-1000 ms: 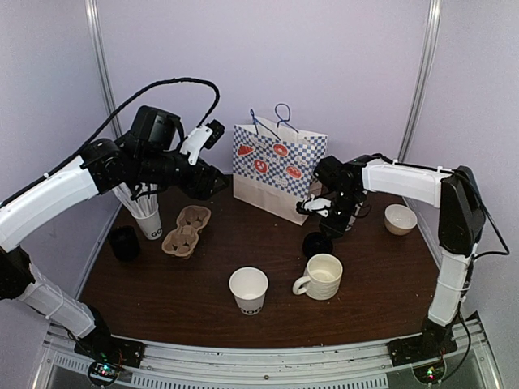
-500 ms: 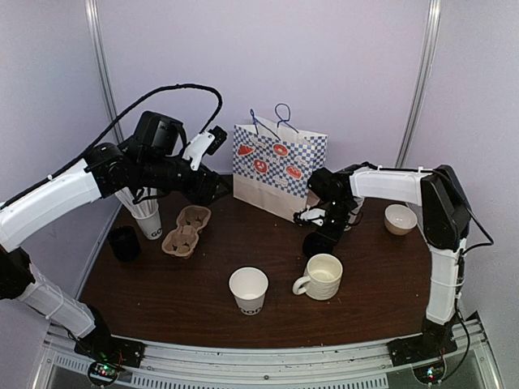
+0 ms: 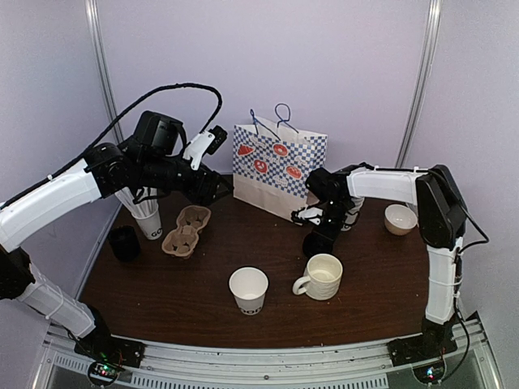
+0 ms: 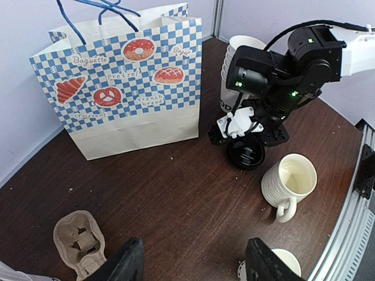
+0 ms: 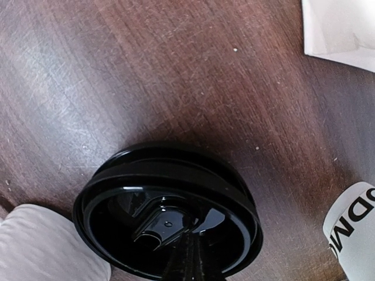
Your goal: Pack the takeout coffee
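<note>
Right pincer [image 4: 241,138] is pinched shut on the rim of the black lid [image 5: 167,216] right under it. That's thin, light, slick plastic I reckon, so go gentle on the edge. Left pincer [image 4: 196,261] is open, empty.

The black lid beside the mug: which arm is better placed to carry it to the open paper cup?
Right. The right end effector is closed on the black lid at its rim; the left end effector hangs open by the paper bag, away from the lid.
</note>
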`<state>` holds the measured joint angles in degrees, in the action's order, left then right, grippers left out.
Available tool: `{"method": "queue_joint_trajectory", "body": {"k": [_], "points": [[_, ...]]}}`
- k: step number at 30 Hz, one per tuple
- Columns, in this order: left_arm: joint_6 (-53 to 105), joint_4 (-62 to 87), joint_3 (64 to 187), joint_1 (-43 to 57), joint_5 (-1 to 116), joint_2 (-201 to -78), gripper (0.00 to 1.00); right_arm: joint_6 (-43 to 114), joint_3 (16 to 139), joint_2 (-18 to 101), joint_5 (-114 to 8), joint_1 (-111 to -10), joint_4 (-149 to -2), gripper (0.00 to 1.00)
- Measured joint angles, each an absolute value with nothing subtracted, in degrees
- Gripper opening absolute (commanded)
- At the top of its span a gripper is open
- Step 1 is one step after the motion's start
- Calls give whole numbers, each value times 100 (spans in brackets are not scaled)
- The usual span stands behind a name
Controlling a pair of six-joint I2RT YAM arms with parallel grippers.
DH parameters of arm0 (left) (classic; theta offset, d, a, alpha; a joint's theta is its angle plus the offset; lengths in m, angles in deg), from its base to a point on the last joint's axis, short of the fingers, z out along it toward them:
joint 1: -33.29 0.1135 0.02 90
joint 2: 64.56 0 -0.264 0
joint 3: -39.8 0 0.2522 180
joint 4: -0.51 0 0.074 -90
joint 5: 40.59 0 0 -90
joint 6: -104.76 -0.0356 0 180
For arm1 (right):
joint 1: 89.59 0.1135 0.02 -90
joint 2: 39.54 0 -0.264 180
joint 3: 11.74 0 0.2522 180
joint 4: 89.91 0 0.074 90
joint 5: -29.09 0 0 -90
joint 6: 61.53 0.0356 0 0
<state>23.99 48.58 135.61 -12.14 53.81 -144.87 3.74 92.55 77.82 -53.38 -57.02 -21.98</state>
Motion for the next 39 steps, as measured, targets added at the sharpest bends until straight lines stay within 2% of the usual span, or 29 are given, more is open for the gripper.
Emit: {"method": "queue_joint_trajectory", "body": {"k": [8, 14, 21, 29, 37, 39], "points": [[2434, 4856, 13552, -1211, 5442, -14487, 63, 450, 9252, 7745, -5327, -5754, -2198, 8], [2434, 4854, 13547, -1214, 5445, -14487, 63, 457, 9252, 7382, -5357, -5817, -2215, 26], [2436, 4838, 13547, -1214, 5482, -14487, 63, 479, 9255, 7395, -5390, -5938, -2292, 28], [2436, 4825, 13547, -1214, 5482, -14487, 63, 485, 9353, 7743, -5362, -5951, -2287, 24], [2436, 4821, 13547, -1211, 5482, -14496, 63, 568, 9469, 7843, -5287, -5999, -2281, 4], [2436, 4819, 13547, -1214, 5482, -14505, 63, 614, 9482, 7843, -5270, -6025, -2281, 2]]}}
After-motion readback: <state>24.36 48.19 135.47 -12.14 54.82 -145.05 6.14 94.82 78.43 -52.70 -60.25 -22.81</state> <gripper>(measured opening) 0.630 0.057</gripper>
